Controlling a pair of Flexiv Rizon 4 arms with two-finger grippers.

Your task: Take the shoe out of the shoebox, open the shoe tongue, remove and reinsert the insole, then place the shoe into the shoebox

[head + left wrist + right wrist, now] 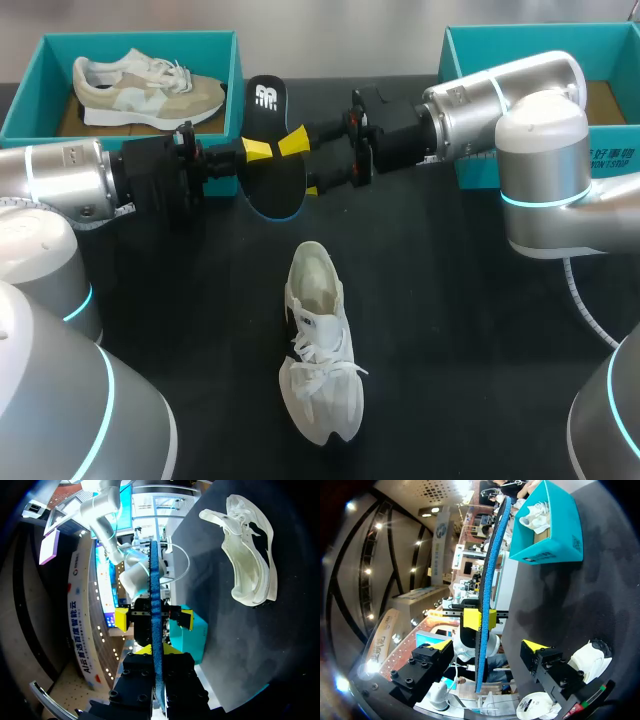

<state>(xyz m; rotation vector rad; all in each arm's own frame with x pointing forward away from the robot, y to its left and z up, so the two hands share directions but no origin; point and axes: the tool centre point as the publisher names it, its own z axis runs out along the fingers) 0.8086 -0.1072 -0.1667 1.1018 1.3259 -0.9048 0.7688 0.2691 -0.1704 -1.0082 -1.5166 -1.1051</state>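
Black-and-blue insole (275, 190) hung above the tabletop (450, 330), clamped in my left gripper's (157, 652) fingers. My right gripper's (487, 647) fingers stood apart around it, likely for a handover. The white shoe (318, 340) lay below.

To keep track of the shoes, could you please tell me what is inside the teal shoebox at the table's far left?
A beige and white sneaker lies inside the shoebox, on its brown floor. Anything beneath the sneaker is covered.
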